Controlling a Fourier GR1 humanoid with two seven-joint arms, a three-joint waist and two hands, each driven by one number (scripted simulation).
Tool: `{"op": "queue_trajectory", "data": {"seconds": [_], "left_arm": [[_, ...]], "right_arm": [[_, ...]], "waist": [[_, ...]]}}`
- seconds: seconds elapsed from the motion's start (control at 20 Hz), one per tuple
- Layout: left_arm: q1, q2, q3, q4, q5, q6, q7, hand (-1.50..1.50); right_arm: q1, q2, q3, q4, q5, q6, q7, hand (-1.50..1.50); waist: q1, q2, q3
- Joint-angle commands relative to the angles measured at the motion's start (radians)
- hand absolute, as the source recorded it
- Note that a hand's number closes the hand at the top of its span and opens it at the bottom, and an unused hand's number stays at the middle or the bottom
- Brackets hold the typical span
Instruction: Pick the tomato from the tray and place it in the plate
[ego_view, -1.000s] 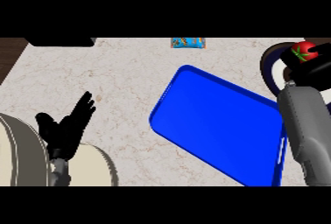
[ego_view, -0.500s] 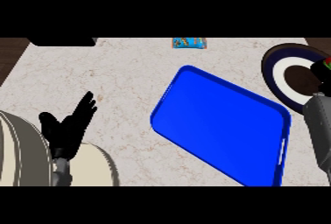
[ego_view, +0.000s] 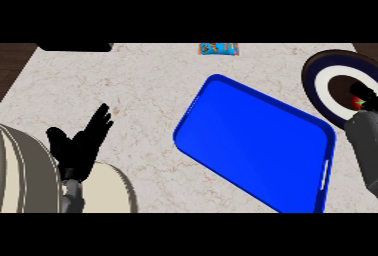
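Only a sliver of tomato (ego_view: 359, 103) visible: a small red patch with a fleck of green, at the right edge over the plate (ego_view: 321, 85), mostly hidden by the right hand (ego_view: 362, 93). Not possible to tell whether resting on the plate or held above it. Of the right hand just a dark part at the edge, atop the grey forearm (ego_view: 365, 145); impossible to say how far open or whether closed on the tomato. Left hand (ego_view: 80, 141) at lower left, open, fingers straight and pointing up, holding nothing.

Plate ringed dark, white, then dark at the centre, cut off by the right edge. Blue tray (ego_view: 251, 142) lying aslant beside it, rounded corners, raised rim.

Small blue packet (ego_view: 218, 48) near the far edge, with orange markings, not readable.

Pale marbled counter (ego_view: 140, 85) with thin brown veins; dark wood strip at far left, a black object (ego_view: 74, 47) at the top left.
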Motion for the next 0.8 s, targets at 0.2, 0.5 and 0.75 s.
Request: {"op": "queue_trajectory", "data": {"seconds": [0.2,0.5,0.75], "left_arm": [[0.034,-0.06,-0.043,0.031,0.0,0.005,0.03,0.0],[0.065,-0.074,-0.039,0.054,-0.014,0.01,0.001,0.0],[0.053,-0.03,0.021,0.056,0.019,-0.017,0.032,0.0]], "right_arm": [[0.019,0.003,0.081,-0.116,-0.266,-0.023,-0.233,-1.5],[0.099,-0.01,0.112,-0.294,-0.421,-0.155,-0.332,-1.5],[0.244,-0.009,0.181,-0.493,-0.612,-0.155,-0.387,-1.5]], "waist": [[-0.001,0.011,-0.007],[-0.023,0.008,-0.009],[-0.046,0.001,-0.01]]}}
